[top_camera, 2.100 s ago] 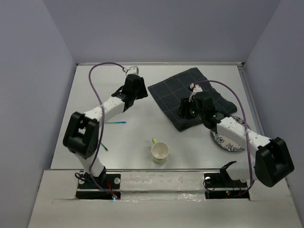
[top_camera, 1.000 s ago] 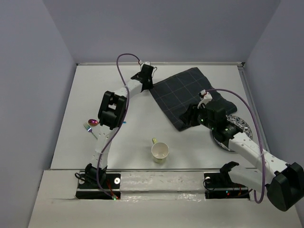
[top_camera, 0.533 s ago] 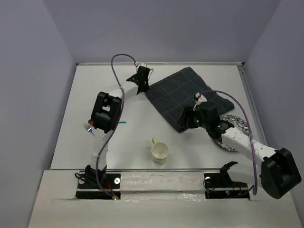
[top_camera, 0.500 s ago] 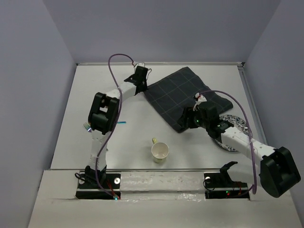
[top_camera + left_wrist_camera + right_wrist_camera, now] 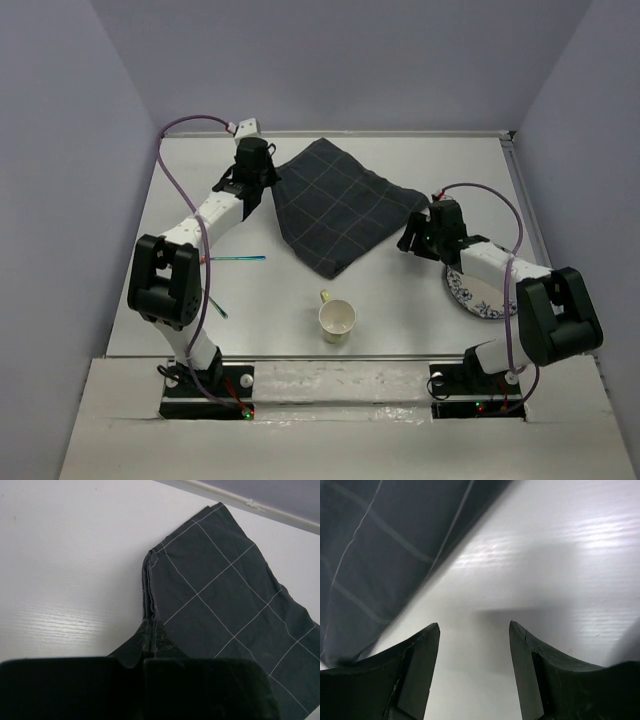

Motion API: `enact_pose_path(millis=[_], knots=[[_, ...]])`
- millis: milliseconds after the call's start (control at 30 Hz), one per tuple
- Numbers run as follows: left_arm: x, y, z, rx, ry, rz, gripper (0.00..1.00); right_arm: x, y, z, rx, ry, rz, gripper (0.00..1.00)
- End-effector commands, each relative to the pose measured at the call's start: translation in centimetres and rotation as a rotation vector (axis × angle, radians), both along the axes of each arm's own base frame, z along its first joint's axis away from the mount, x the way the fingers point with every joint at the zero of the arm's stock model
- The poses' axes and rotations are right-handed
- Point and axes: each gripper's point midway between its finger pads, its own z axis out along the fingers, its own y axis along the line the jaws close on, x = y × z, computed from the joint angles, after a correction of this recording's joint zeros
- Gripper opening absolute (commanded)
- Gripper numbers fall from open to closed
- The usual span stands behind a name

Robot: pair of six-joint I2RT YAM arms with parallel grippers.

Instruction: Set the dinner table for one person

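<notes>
Step in hand: spreading checked cloth mat point(image 5: 335, 210) mid-far on dinner table point(image 5: 270, 300). Pinched shut on mat's left edge: left gripper point(image 5: 151, 627). Parted, empty, just beside mat's right edge: right gripper point(image 5: 474, 630). Seemingly flat, folds unclear. Next: release, fetch plate point(image 5: 475, 298), cup point(image 5: 337, 319).

A dark navy checked cloth point(image 5: 335, 205) is lying spread flat at the far middle, one corner pointing toward the near side. A cream mug point(image 5: 337, 320) is standing upright nearer, apart from the cloth. A blue-patterned plate point(image 5: 478, 300) is sitting at the right. A thin teal stick point(image 5: 243, 258) is lying at the left.
</notes>
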Motion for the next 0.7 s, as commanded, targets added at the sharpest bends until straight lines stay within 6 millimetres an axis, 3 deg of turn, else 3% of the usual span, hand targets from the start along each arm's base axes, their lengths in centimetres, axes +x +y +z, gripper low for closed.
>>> enact_pose_path(millis=[0,133,233,333,400,433,467,500,533,600,633,667], knots=[[0.2,0.1,2.1,-0.033,-0.07,0.001,0.0,4.3,-0.9,1.5,0.006,-0.05,-0.077,0.63],[0.2,-0.7,2.3,-0.044,-0.066,-0.044,0.0,6.8,0.8,2.1,0.075,-0.056,-0.068,0.64],[-0.1,-1.1,2.8,-0.043,-0.069,-0.074,0.0,8.3,2.2,1.2,0.128,-0.049,-0.049,0.69],[-0.5,-1.1,2.9,-0.017,-0.062,-0.092,0.0,9.9,3.2,0.1,0.171,-0.024,-0.059,0.68],[-1.0,-0.8,3.6,-0.008,-0.075,-0.094,0.0,11.1,3.3,-0.3,0.172,-0.022,-0.083,0.53],[-1.2,-0.7,4.6,-0.014,-0.096,-0.093,0.0,11.4,3.1,-0.1,0.166,-0.031,-0.095,0.33],[-1.4,-0.6,4.9,-0.013,-0.107,-0.091,0.0,11.8,2.8,0.3,0.153,-0.048,-0.112,0.2],[-1.5,-0.5,5.4,-0.011,-0.118,-0.088,0.0,11.9,2.5,1.2,0.146,-0.072,-0.117,0.09],[-1.6,-0.1,6.1,-0.004,-0.135,-0.074,0.0,11.7,2.1,3.6,0.136,-0.133,-0.112,0.0],[-1.7,0.4,6.7,0.013,-0.157,-0.058,0.0,11.0,1.5,6.4,0.108,-0.191,-0.094,0.0],[-1.8,0.7,7.3,0.015,-0.175,-0.049,0.0,10.7,0.8,10.2,0.094,-0.267,-0.101,0.0],[-1.9,1.1,7.8,0.021,-0.192,-0.032,0.0,10.1,0.4,11.4,0.053,-0.278,-0.077,0.0]])
